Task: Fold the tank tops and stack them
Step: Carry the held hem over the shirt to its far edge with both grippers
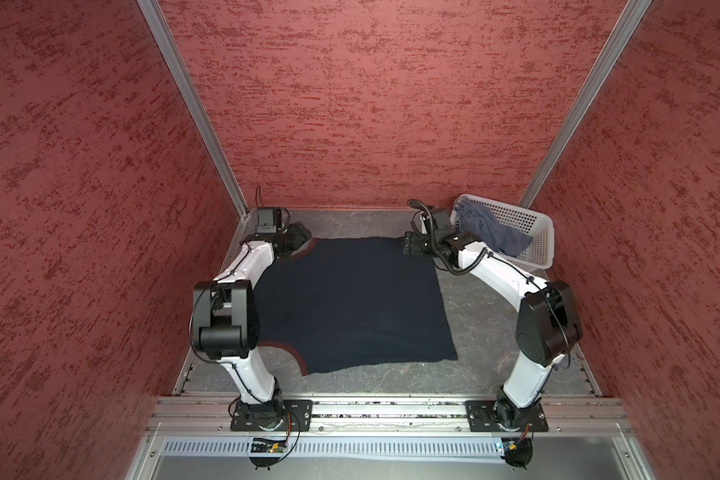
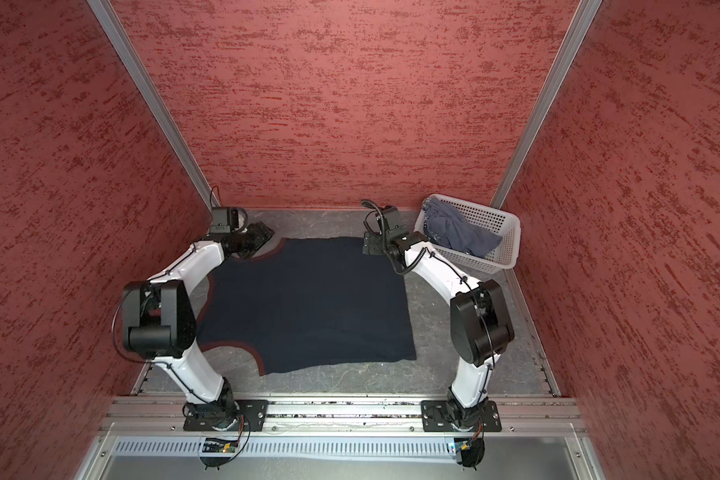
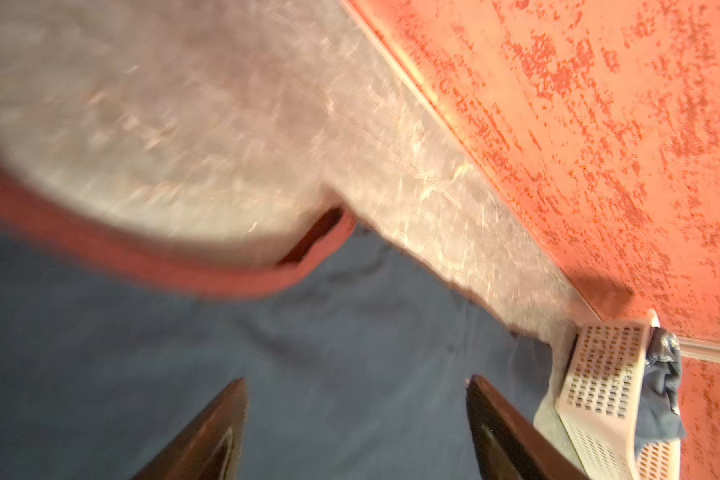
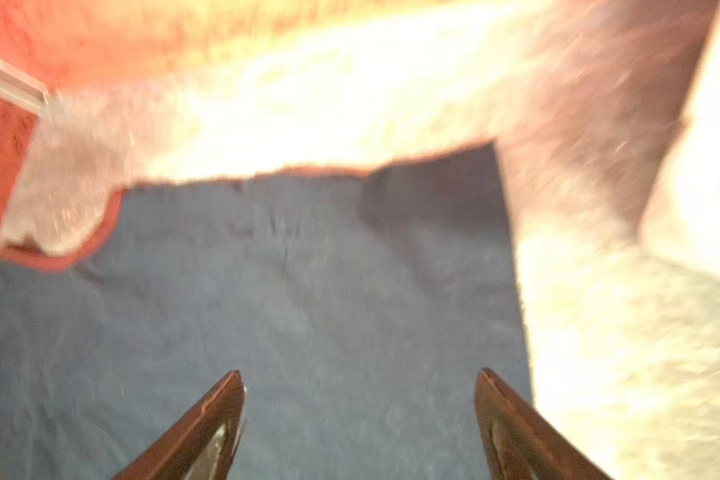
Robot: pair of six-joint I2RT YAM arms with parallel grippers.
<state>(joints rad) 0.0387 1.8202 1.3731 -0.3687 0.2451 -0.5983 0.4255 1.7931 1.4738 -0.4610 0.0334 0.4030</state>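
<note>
On the grey tabletop [image 1: 487,316], the navy tank top [image 1: 350,303] lay spread flat; the blue-grey tank top [image 1: 491,232] sat crumpled in the white basket [image 1: 539,249] at the far right corner. Red textured walls [image 1: 391,104] enclosed it. Elbows raised, the left gripper [image 3: 356,379] and right gripper [image 4: 360,372] hovered over the navy top's far corners, jaws apart, empty.

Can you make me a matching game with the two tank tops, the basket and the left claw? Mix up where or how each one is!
1 navy tank top
2 blue-grey tank top
3 white basket
4 left claw

A crumpled in the basket
B open, above navy cloth
C spread out flat
D by the far right corner

Pairs: 1-C, 2-A, 3-D, 4-B
</note>
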